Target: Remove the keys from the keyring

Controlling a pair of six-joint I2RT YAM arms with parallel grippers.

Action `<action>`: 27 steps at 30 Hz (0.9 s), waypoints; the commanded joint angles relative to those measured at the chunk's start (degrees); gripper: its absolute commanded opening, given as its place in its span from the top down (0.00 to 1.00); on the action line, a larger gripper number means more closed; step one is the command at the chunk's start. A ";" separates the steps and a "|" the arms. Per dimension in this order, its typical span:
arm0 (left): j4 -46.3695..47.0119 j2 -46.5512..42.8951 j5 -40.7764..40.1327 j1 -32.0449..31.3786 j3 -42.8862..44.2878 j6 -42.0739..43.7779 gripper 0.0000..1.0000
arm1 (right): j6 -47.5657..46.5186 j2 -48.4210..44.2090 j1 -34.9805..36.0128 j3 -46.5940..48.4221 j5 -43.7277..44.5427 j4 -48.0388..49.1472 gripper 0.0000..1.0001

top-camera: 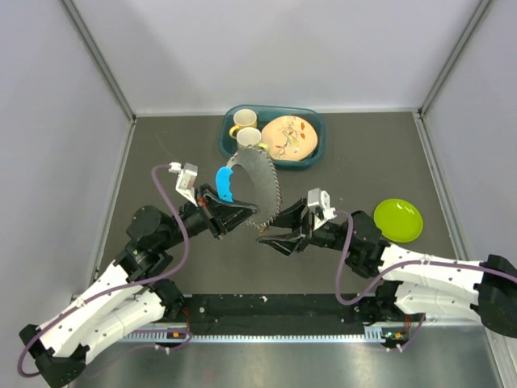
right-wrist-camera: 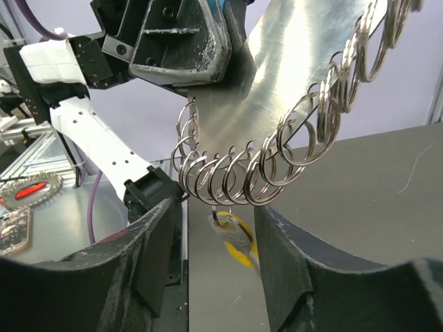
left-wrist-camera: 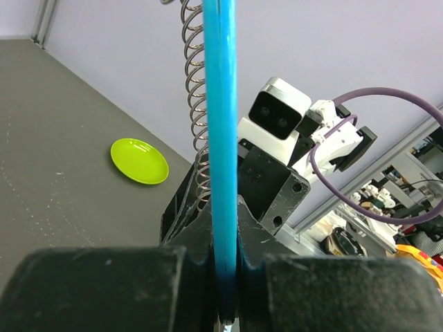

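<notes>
A silvery half-round metal plate point(top-camera: 257, 187) with a blue handle point(top-camera: 223, 183) is held up over the table. My left gripper point(top-camera: 236, 215) is shut on the blue handle point(left-wrist-camera: 220, 138), which is pinched edge-on between its fingers point(left-wrist-camera: 173, 277). One long wire coil winds along the plate's point(right-wrist-camera: 291, 76) edge. One key with a yellow head point(right-wrist-camera: 237, 241) dangles from the lowest loop. My right gripper point(right-wrist-camera: 218, 245) is open below the coil. Its jaws stand either side of that key, which hangs close to the right finger point(right-wrist-camera: 287, 263). No teal key head shows.
A teal tray point(top-camera: 313, 153) at the back holds two mugs point(top-camera: 245, 128) and a patterned plate point(top-camera: 288, 137). A green plate point(top-camera: 398, 220) lies on the table at the right. Grey walls close in the left, right and back.
</notes>
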 commanded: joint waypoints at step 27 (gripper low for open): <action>-10.96 -4.85 -17.03 0.02 -2.06 5.71 0.96 | -7.20 -5.77 1.12 10.91 11.80 -35.39 1.00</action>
